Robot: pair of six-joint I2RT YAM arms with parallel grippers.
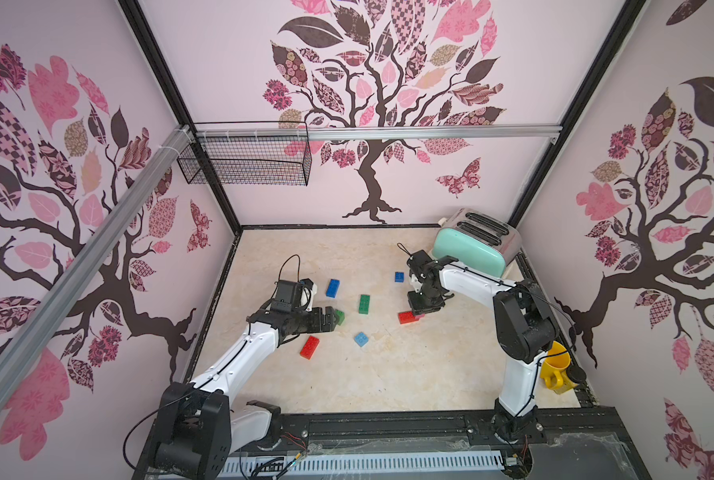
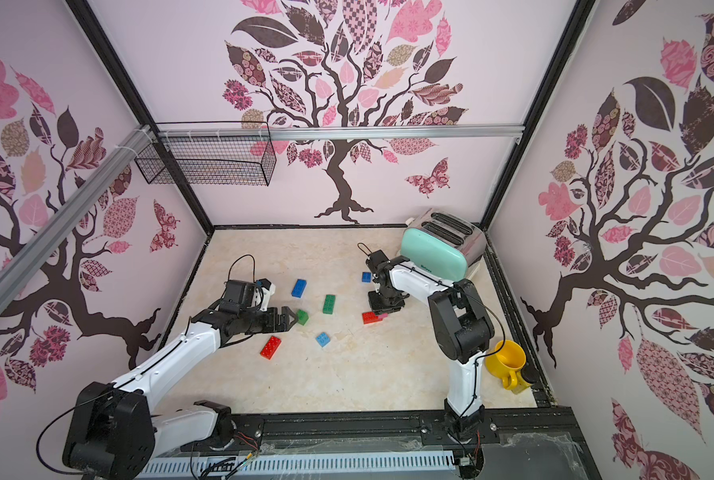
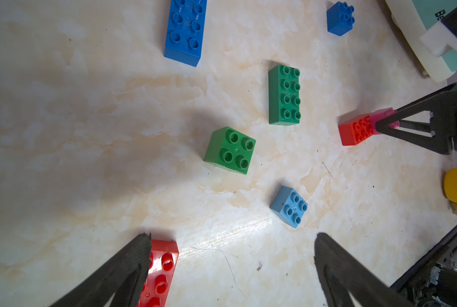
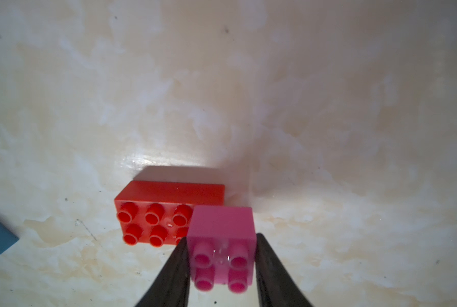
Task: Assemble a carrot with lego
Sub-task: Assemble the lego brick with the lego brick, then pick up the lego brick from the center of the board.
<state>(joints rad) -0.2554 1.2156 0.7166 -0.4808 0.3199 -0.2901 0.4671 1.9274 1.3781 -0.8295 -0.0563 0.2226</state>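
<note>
Right of table (image 1: 388,374) centre, right gripper (image 4: 222,236) points down over pink brick (image 4: 220,223); its fingers (image 4: 177,260) flank the brick's two sides closely, can't tell if they pinch it or just stand beside it. Pink brick sits on one end of red brick (image 4: 169,194), the end toward the right arm (image 1: 471,282); fully seated or not, unclear. Red brick's long axis runs along the finger-to-finger line, so a straight-down press looks like the next need. No carrot yet beyond this pair. Left gripper (image 3: 232,236) is spread wide, empty, low; small green brick (image 3: 230,150) lies dead ahead of it, left arm (image 1: 239,353) clearly nearer. Other lego (image 1: 364,304) lies loose between the arms.
</note>
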